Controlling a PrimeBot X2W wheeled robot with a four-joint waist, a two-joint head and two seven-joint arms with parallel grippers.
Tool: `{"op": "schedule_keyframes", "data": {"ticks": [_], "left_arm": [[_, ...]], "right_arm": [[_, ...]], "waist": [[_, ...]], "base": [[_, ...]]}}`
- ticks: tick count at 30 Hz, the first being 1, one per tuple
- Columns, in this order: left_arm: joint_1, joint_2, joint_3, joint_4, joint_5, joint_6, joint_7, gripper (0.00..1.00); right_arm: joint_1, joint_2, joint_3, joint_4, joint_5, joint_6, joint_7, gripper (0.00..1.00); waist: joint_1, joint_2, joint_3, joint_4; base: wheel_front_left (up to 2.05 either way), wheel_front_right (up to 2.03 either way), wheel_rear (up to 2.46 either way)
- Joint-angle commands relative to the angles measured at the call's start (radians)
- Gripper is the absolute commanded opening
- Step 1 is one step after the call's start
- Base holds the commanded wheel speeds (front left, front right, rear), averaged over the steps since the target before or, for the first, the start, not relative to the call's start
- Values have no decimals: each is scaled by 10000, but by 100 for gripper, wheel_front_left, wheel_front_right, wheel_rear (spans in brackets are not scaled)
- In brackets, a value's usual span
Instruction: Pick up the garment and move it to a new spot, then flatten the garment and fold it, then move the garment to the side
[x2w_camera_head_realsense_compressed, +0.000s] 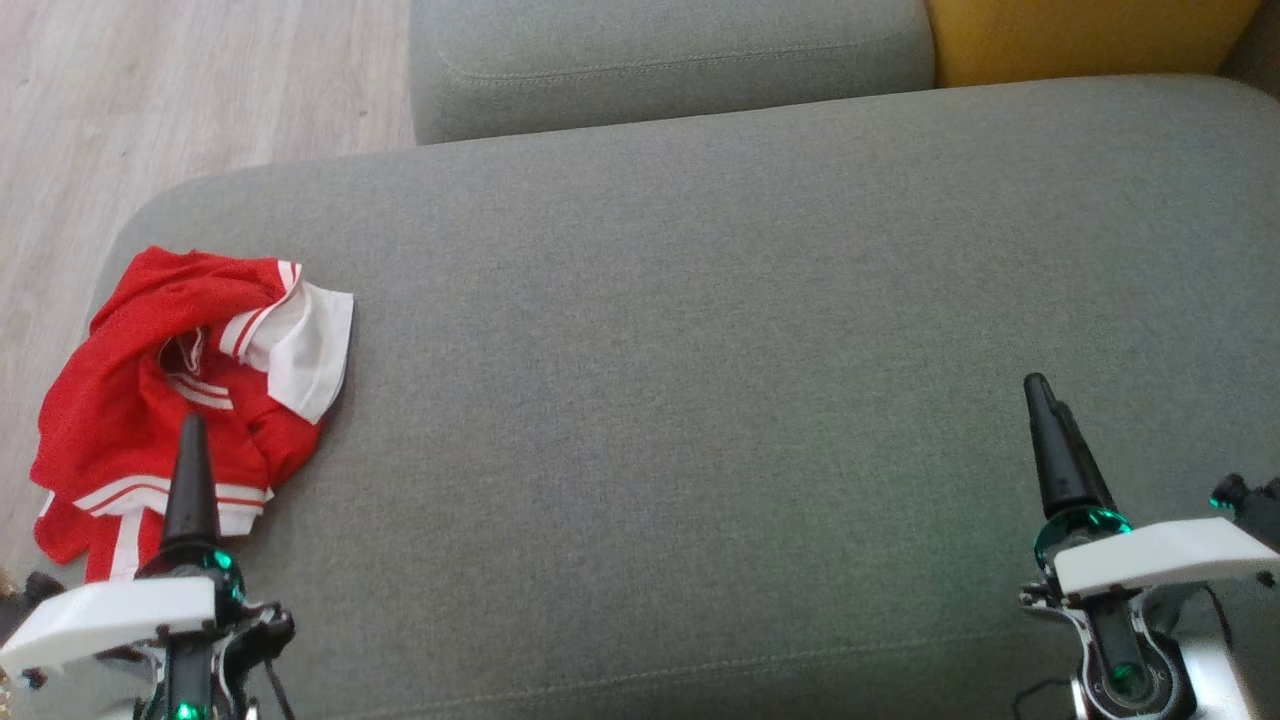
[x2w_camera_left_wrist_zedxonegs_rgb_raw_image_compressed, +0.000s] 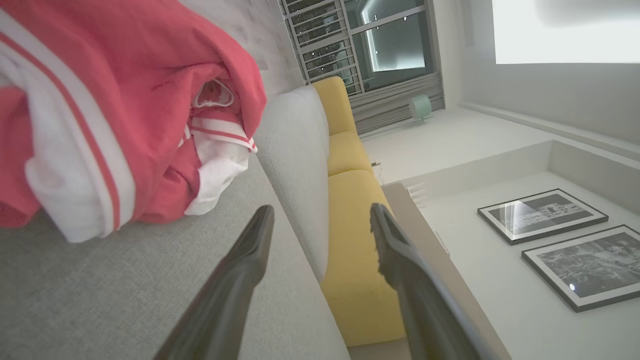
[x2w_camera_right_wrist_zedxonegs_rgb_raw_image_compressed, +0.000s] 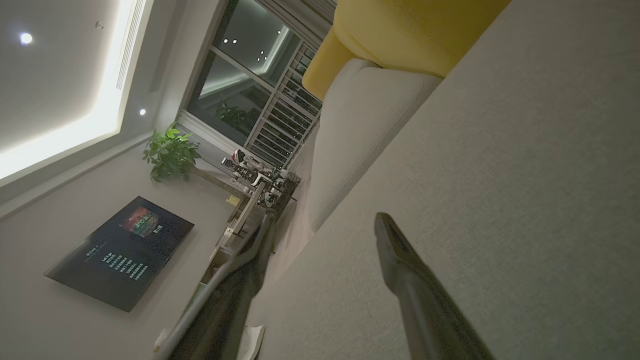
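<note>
Head view: crumpled red garment (x2w_camera_head_realsense_compressed: 110, 380) with white stripes; left and right jaws spread apart.

Garment (x2w_camera_head_realsense_compressed: 170, 390): red, with white bands and paired white stripes at the hems; one white panel is edged with thin red lines.
Seat cushion (x2w_camera_head_realsense_compressed: 700, 350): uniform grey with a fine woven fleck.
Back cushion (x2w_camera_head_realsense_compressed: 1080, 35): plain mustard yellow.
Floor (x2w_camera_head_realsense_compressed: 150, 90): pale wood grain.
Left gripper (x2w_camera_left_wrist_zedxonegs_rgb_raw_image_compressed: 322, 215) and right gripper (x2w_camera_right_wrist_zedxonegs_rgb_raw_image_compressed: 325, 222): dark fingers (x2w_camera_left_wrist_zedxonegs_rgb_raw_image_compressed: 250, 250), white wrist covers (x2w_camera_head_realsense_compressed: 110, 615), green lights (x2w_camera_head_realsense_compressed: 1105, 520).
</note>
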Motion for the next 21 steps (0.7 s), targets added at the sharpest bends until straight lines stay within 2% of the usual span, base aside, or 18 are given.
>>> {"op": "schedule_keyframes", "data": {"ticks": [1, 6, 15, 21], "left_arm": [[-516, 133, 114, -599, 379, 43, -120, 100], [-476, 140, -198, -1203, 1514, 205, -266, 100], [-456, 152, -1012, -1871, 3870, 869, -528, 100], [-505, 250, -1604, -2120, 5274, 1274, -675, 100]], "right_arm": [[-672, -69, 119, -572, -460, -1, -142, 100], [-705, -70, 303, -774, -1408, -1, -289, 100], [-840, -73, 858, -1058, -3522, -1, -554, 100], [-896, -74, 924, -1352, -4301, -1, -702, 100]], "waist": [[0, 0, 0, -4], [0, 0, -3, 0], [0, 0, 4, 18], [0, 0, 27, 0]], "base": [[0, 0, 0], [0, 0, 0], [0, 0, 0], [0, 0, 0]]}}
